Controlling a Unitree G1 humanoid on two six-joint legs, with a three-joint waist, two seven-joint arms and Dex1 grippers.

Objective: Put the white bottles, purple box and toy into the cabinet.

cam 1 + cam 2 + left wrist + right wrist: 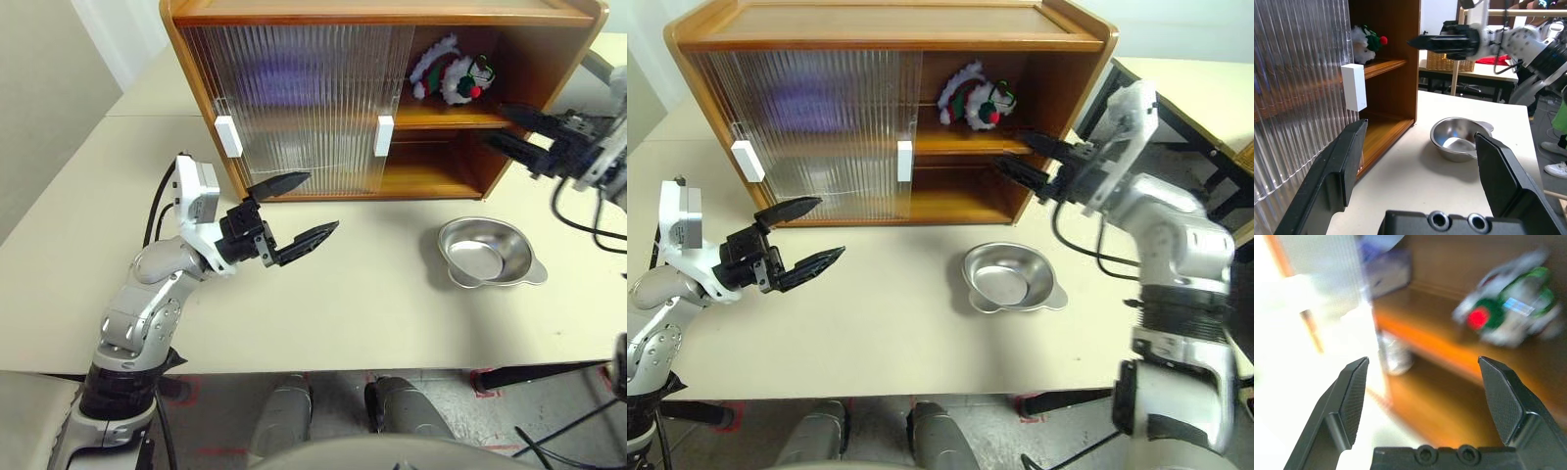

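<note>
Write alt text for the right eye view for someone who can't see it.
A plush toy lies on the upper shelf of a wooden cabinet, in its open right side, with the robot's open right hand just in front of it. The sliding doors cover the left side. On the table sits a metal dish, and the open left hand hovers empty.

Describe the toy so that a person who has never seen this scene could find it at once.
Start at the wooden cabinet at the back of the table. On its upper shelf, in the open right side beside the ribbed sliding doors, lies the toy. It is a small white plush bear with green and red on it, the only soft thing on that open part of the shelf.
</note>
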